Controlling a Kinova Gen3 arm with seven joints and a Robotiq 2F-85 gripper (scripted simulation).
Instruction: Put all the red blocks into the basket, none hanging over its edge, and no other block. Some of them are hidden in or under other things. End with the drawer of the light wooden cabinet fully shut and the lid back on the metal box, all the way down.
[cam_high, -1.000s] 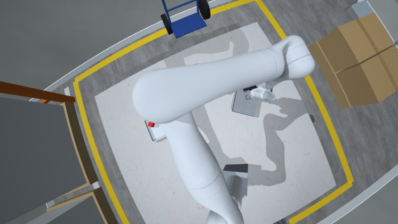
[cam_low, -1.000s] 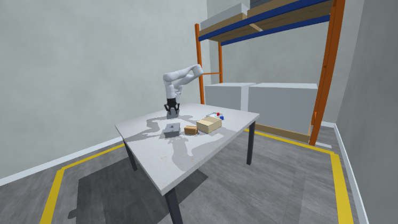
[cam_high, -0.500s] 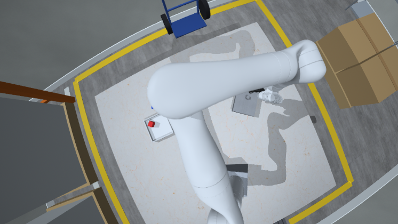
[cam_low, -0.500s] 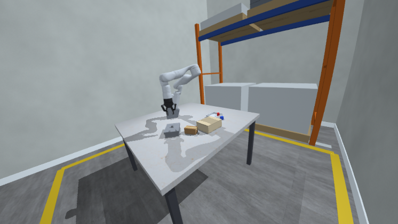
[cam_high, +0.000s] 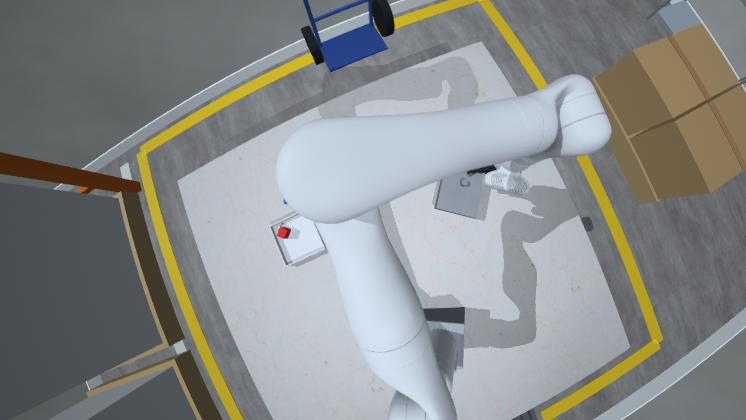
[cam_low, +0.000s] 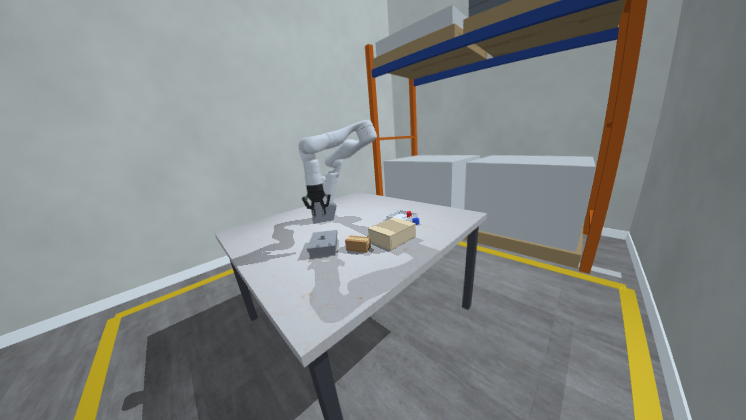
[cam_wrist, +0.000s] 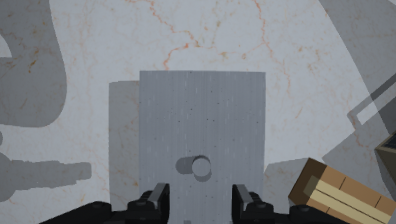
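The grey metal box (cam_wrist: 202, 145) with its lid on and a round knob (cam_wrist: 201, 167) fills the wrist view; it also shows in the overhead view (cam_high: 462, 195) and the side view (cam_low: 322, 244). My gripper (cam_wrist: 200, 199) hangs above the box, its fingers apart on either side of the knob line, with nothing between them; it also shows in the side view (cam_low: 317, 200). The white basket (cam_high: 297, 241) holds one red block (cam_high: 283, 232). A blue block (cam_low: 415, 220) lies beside the basket (cam_low: 401, 214). The light wooden cabinet (cam_low: 391, 233) stands near the middle.
A small brown wooden box (cam_low: 357, 243) sits between the metal box and the cabinet, and shows at the wrist view's lower right (cam_wrist: 340, 192). My arm (cam_high: 417, 151) hides much of the table's middle from overhead. The arm's base (cam_high: 443, 333) is at the table's edge.
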